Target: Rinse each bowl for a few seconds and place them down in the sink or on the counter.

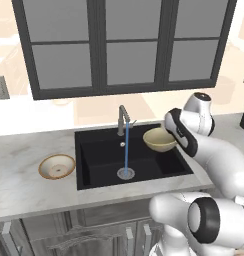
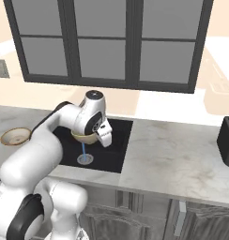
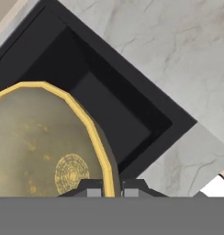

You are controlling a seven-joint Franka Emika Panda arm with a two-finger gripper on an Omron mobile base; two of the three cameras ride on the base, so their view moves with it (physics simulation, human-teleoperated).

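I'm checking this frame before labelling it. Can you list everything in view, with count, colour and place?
olive-yellow bowl: one, held above the sink's right side, beside the stream
tan-rimmed bowl: one, cream inside, on the counter left of the sink
sink: one, matte black, set in the counter
faucet: one, grey, behind the sink
water stream: one, blue, falling to the drain
counter: one, light marbled
window: one, dark frame, above the counter
dark appliance: one, on the counter's far right
gripper: one, dark tips pinching the olive-yellow bowl's rim
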